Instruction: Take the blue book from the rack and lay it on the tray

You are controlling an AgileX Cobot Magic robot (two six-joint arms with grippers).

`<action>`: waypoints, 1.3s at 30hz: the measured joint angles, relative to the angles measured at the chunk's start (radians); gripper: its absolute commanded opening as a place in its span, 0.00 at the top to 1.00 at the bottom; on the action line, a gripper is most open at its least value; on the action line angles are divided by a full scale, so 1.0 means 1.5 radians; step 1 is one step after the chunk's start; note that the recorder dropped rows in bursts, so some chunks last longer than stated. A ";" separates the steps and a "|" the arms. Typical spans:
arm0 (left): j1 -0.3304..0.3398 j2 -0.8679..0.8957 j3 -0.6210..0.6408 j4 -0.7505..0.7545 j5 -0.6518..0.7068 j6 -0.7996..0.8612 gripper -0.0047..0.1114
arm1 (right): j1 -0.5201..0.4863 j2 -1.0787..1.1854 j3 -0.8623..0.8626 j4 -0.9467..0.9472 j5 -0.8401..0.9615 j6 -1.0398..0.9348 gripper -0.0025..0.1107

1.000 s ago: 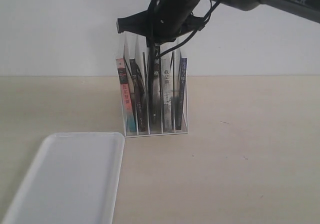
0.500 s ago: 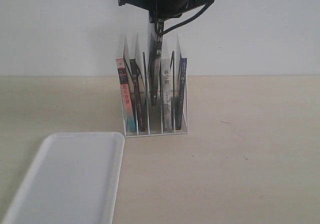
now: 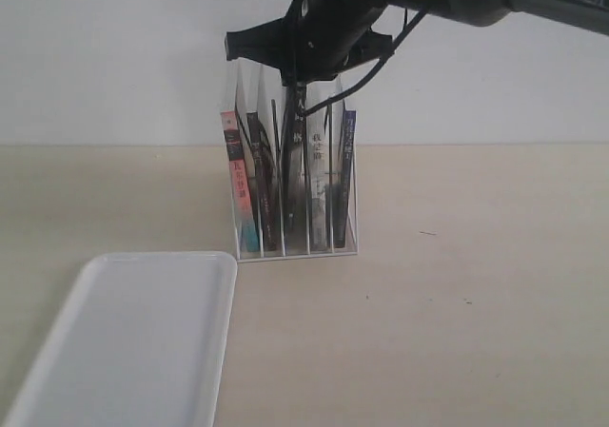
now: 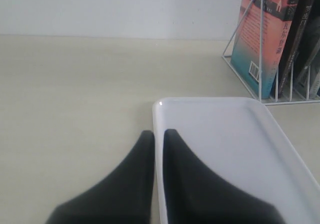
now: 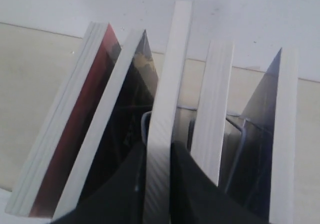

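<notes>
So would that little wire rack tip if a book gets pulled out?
Likely light: the rack is only thin wire, so it could slide or tip. The five books standing in it probably steady it. The right gripper holds the middle book from above; a straight lift should disturb it least.

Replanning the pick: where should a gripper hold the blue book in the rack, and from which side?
Its top edge, from above. The blue book stands on end in the rack's end slot, hemmed in lower down, only its top free. The right gripper is shut on the middle book.
</notes>
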 measured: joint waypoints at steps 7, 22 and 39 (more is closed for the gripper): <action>0.000 0.000 0.000 0.000 0.000 0.000 0.91 | 0.000 0.018 0.001 -0.002 0.004 0.003 0.98; 0.000 0.000 0.000 0.000 0.000 0.000 0.91 | 0.000 0.034 0.001 0.002 0.002 0.001 0.65; 0.000 0.000 0.000 0.000 0.000 0.000 0.91 | 0.000 -0.050 0.001 -0.015 0.000 0.001 0.61</action>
